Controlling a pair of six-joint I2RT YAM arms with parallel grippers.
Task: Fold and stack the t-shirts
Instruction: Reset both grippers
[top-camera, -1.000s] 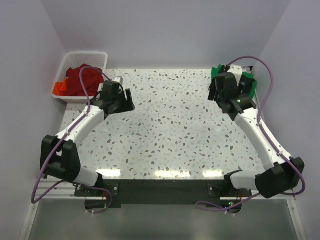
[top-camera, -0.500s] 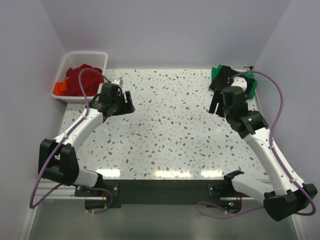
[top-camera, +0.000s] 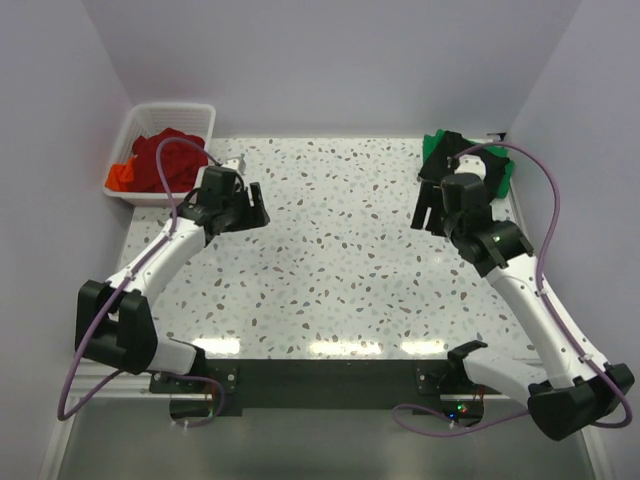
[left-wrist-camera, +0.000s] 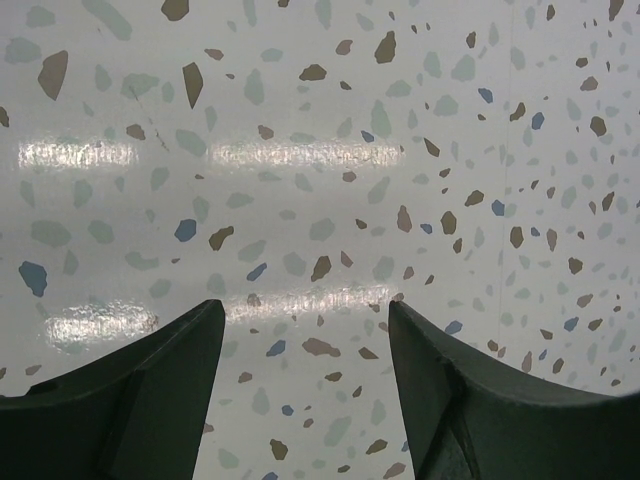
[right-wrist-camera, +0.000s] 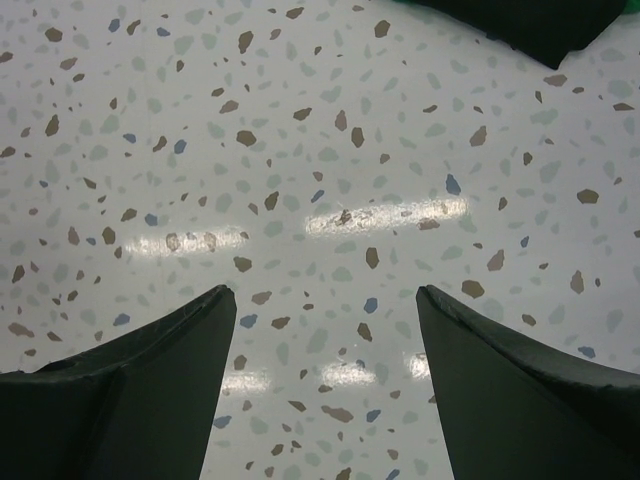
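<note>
Your right hand (top-camera: 432, 205) has pulled back off the folded black t-shirt (top-camera: 447, 152) and green t-shirt (top-camera: 502, 171), which now lie just beyond it; the left hand (top-camera: 247, 204) barely shifted. Both hands are spread and empty over the table (top-camera: 340, 260). The dark red t-shirt (top-camera: 165, 157) and orange t-shirt (top-camera: 121, 176) sit crumpled in the basket (top-camera: 168, 110) beyond your left hand: light, limp cloth, so pinch a raised fold.

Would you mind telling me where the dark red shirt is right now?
In the top view, the dark red shirt lies crumpled in the white basket at the table's far left corner, beside the orange shirt.
</note>
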